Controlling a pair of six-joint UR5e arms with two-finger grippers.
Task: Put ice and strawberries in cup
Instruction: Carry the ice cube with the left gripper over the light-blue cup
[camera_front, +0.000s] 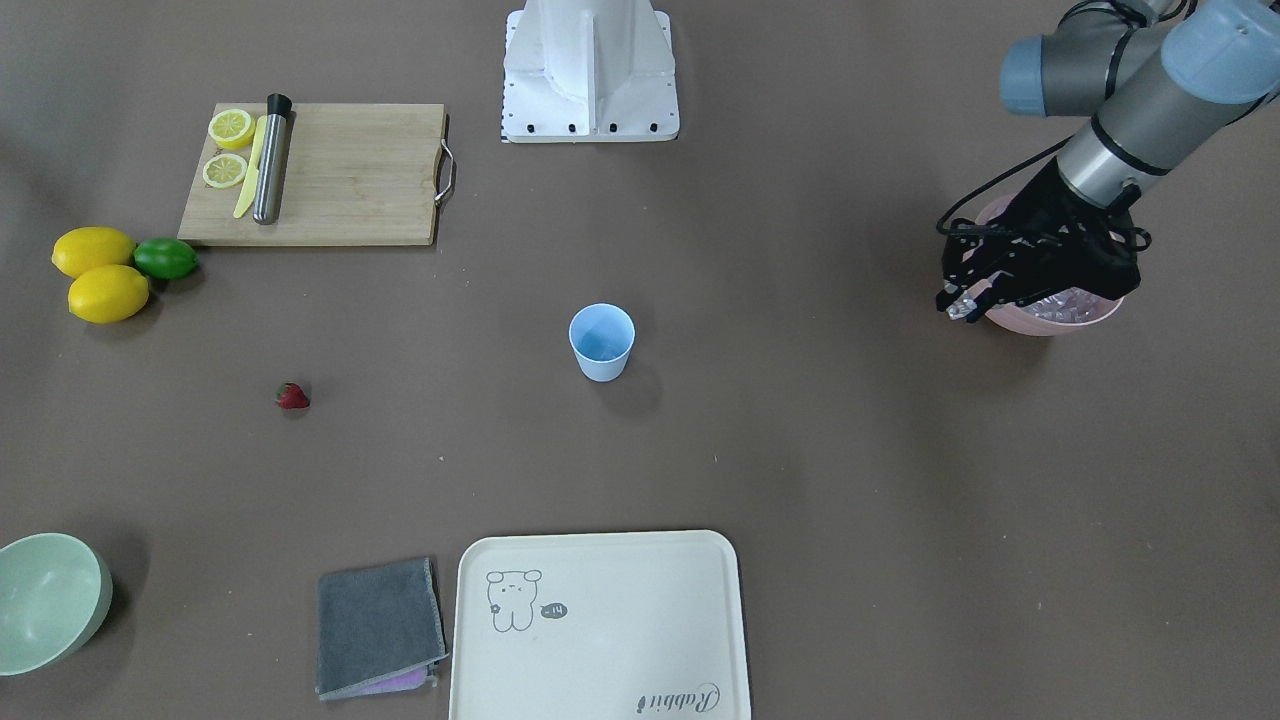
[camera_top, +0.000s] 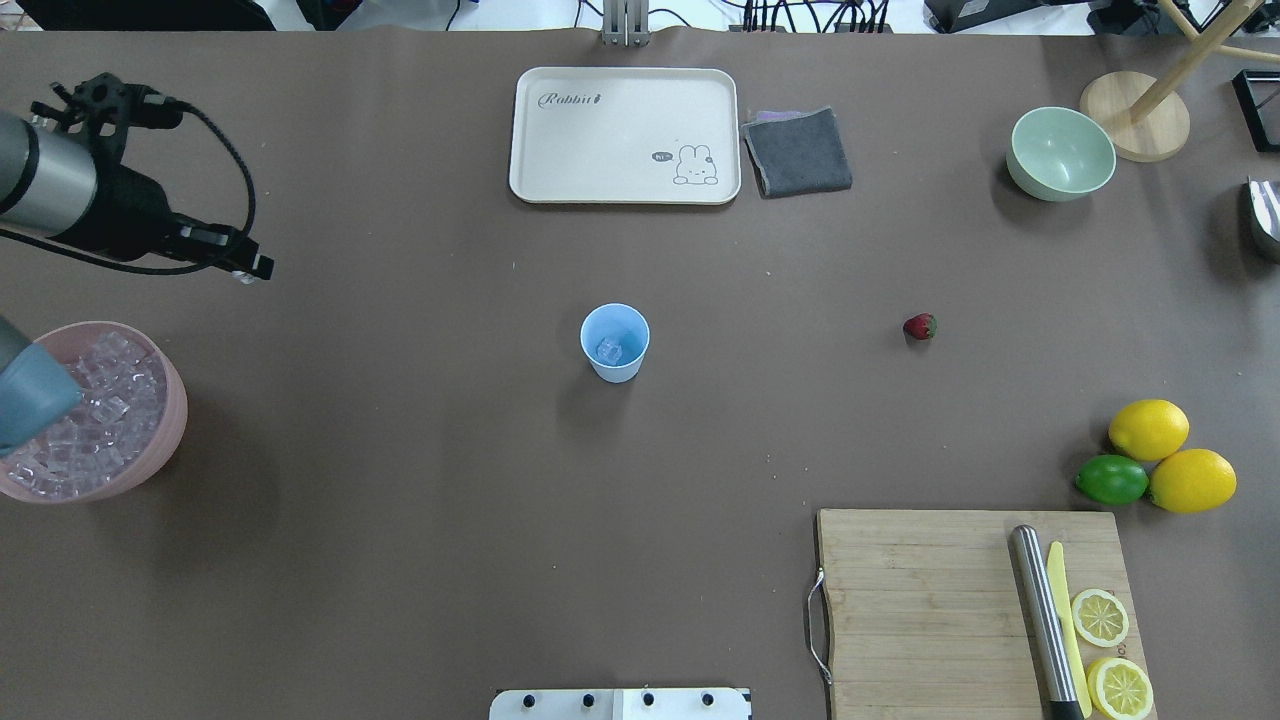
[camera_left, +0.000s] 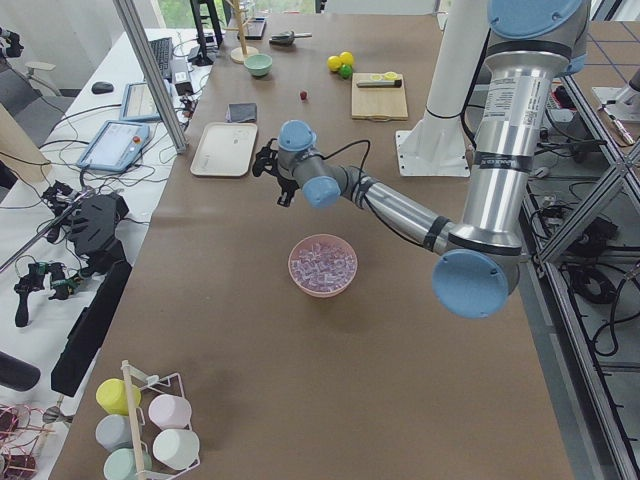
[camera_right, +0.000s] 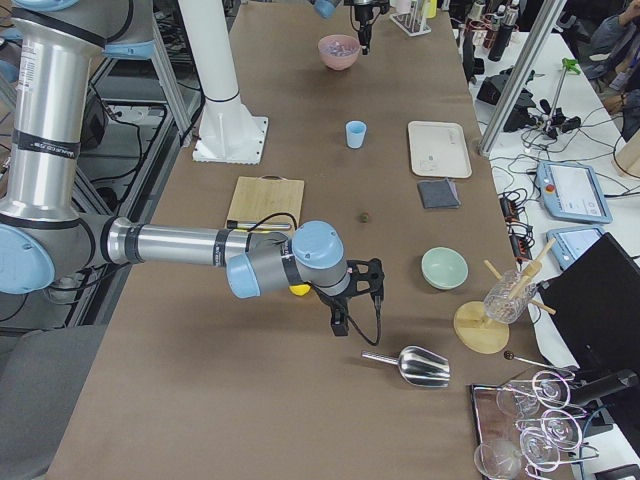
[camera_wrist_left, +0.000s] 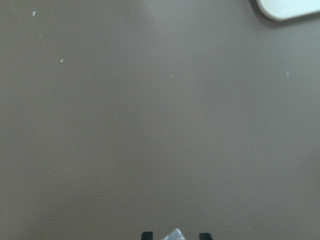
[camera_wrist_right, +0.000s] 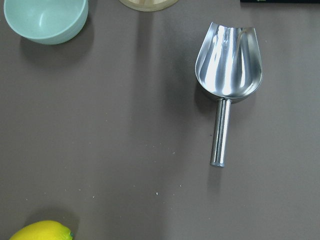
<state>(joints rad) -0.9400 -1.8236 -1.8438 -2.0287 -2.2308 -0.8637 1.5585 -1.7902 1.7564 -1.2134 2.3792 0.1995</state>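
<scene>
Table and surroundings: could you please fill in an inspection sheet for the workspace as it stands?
Surface: brown table, a few pale specks.
Job's things: cup upright mid-table, some ice inside; more fills pink bowl; strawberry lies apart from cup.
Clutter: tray, grey cloth, green bowl, lemons, lime, cutting board, scoop.
Pincers: left pincer shut on ice cube; right pincer open and empty.
Cables: black cable loops at left wrist.
Surroundings: tablet, glassware beside the table.
</scene>
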